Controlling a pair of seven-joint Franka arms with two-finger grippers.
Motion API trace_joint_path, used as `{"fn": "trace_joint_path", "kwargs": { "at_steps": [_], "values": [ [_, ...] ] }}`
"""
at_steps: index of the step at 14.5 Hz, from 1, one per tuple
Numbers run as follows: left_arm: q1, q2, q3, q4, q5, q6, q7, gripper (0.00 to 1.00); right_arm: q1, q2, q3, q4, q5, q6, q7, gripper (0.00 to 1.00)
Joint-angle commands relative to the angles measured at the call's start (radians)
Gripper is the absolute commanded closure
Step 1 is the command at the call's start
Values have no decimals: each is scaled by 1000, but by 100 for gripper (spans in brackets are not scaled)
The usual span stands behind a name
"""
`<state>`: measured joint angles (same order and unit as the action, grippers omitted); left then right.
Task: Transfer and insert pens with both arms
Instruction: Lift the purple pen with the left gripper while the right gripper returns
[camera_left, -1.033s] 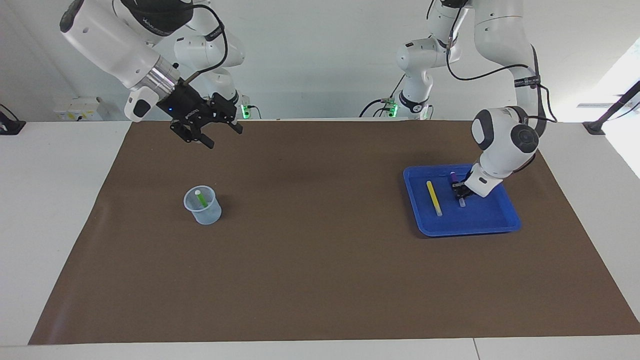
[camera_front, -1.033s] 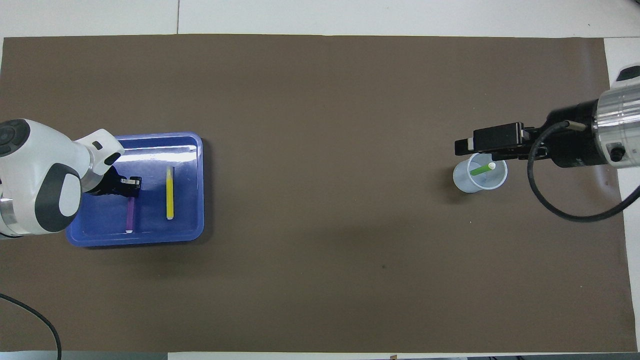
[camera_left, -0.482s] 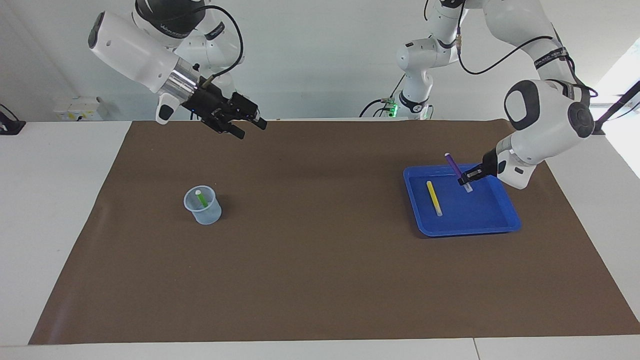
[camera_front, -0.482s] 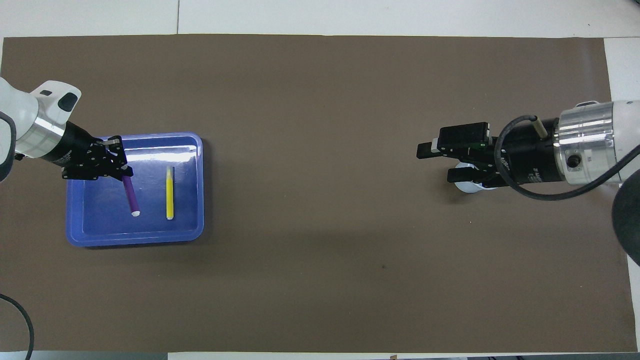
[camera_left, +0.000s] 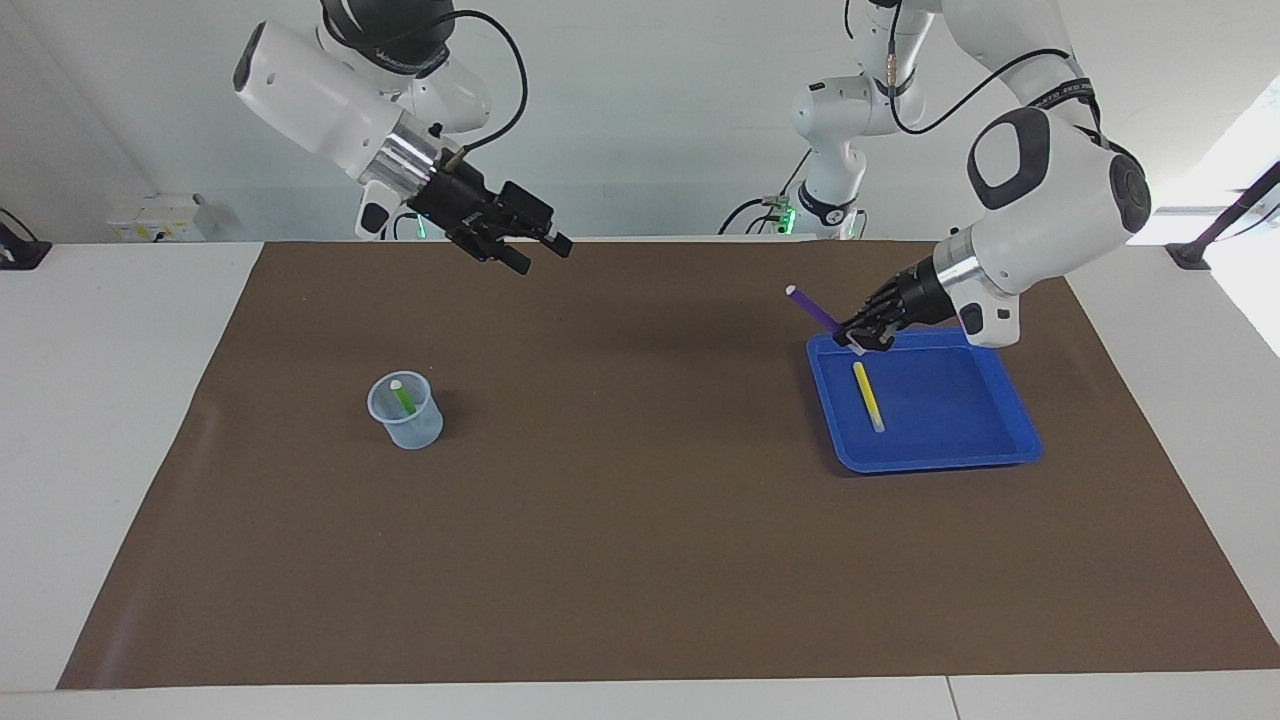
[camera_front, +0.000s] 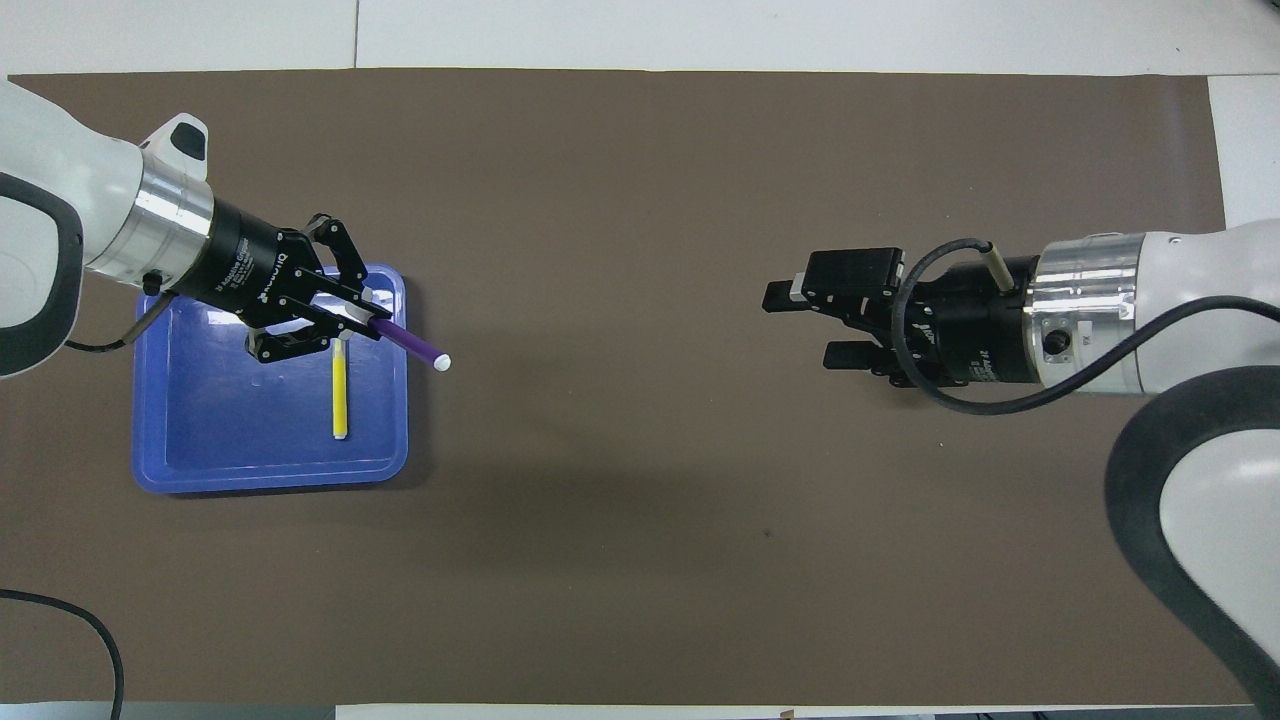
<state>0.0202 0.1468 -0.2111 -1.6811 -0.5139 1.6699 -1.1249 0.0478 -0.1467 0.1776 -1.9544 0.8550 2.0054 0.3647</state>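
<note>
White tabletop (camera_left: 120, 420), brown mat (camera_left: 620, 480) over most of it, blue tray (camera_left: 990, 440) at 3 o'clock in the facing view, clear cup (camera_left: 412, 428) at 9 o'clock.

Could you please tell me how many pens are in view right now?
3: purple pen held in the left pincer above the blue tray, yellow pen in that tray, green pen in the cup.

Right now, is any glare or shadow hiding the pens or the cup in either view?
Facing view: the purple pen in the left gripper, the yellow pen in the blue tray and the green pen in the cup show plainly; only soft shadows on the mat. Overhead view: no glare on the pens, but the right gripper covers the cup.
</note>
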Motion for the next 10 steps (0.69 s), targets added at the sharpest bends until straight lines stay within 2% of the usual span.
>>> {"fn": "trace_joint_path", "kwargs": {
  "at_steps": [1,4,6,10],
  "values": [
    [-35,-38,2,-60,-108,77,-159,100,-9,-25,34,-47,73,91,5,0],
    [-95,-88,1,-147,-224,189,-294,100,-9,-34,94,-83,78,185,-9,0],
    [-141,-136,2,-215,-302,272,-366,100,-9,-36,115,-84,78,197,-3,0],
    [-235,-202,2,-310,-383,415,-470,100,6,-30,149,-84,78,240,3,1]
  ]
}}
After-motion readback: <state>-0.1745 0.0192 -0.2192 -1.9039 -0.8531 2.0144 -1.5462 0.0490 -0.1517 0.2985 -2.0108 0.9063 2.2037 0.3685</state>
